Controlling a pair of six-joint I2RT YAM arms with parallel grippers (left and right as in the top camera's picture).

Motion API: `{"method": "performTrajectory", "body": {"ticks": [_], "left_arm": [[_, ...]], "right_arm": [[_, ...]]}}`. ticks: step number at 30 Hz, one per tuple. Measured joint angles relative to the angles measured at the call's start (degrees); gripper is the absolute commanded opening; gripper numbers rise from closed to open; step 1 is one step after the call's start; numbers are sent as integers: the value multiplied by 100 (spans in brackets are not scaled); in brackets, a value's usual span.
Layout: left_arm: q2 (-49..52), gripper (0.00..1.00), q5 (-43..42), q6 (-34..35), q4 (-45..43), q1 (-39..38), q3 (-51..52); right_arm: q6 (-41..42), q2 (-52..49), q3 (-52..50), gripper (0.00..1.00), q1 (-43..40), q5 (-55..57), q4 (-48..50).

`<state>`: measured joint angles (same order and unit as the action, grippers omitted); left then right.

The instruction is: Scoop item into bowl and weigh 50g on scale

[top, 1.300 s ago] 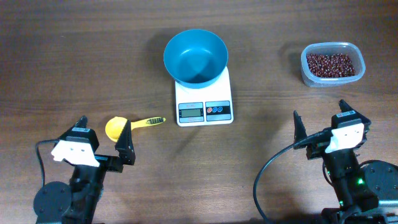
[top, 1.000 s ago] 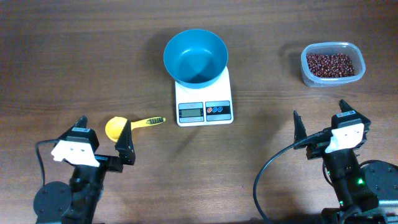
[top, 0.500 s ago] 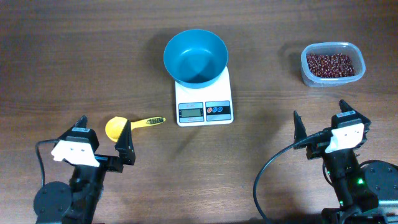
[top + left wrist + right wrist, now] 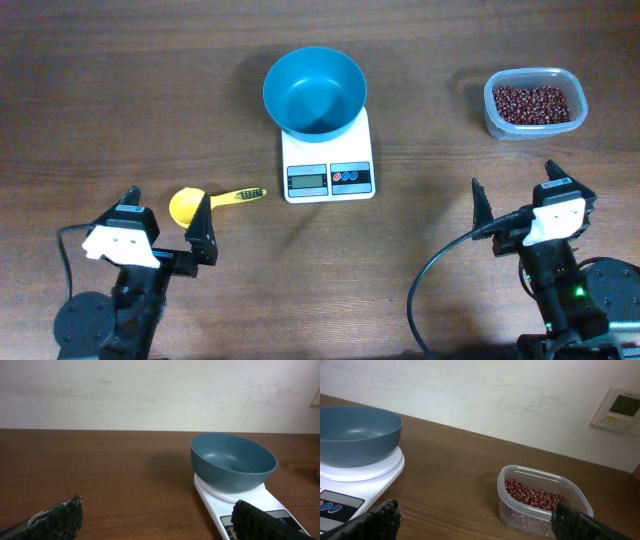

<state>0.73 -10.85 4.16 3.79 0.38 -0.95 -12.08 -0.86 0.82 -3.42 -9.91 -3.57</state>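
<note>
While both arms' jaws wide open and empty, beans point(image 4: 536, 104) well ahead of the right jaws, in their tub point(image 4: 534, 133).

Dark wooden table point(image 4: 120, 90) meets whitish wall point(image 4: 150, 390) bearing perhaps a thermostat point(image 4: 619, 410).

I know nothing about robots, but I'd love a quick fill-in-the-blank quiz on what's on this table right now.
The blue bowl stands on the scale, and inside it is ____.
The beans lie in a clear tub on the robot's ____ side.
The scoop lying by the left gripper is coloured ____.
The left gripper and the right gripper both have their jaws ____.
Missing words: empty; right; yellow; open.
</note>
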Motion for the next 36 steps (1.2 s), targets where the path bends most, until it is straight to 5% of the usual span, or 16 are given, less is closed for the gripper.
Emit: {"method": "performTrajectory", "body": {"ticks": [22, 28, 36], "left_arm": [[2, 99, 164, 0, -111, 0, -92], [555, 99, 195, -72, 1019, 0, -1923], [4266, 99, 219, -157, 3834, 0, -5136]], "right_arm": [[4, 0, 0, 99, 0, 0, 0], [2, 2, 0, 99, 0, 0, 0], [2, 7, -2, 99, 9, 0, 7]]}}
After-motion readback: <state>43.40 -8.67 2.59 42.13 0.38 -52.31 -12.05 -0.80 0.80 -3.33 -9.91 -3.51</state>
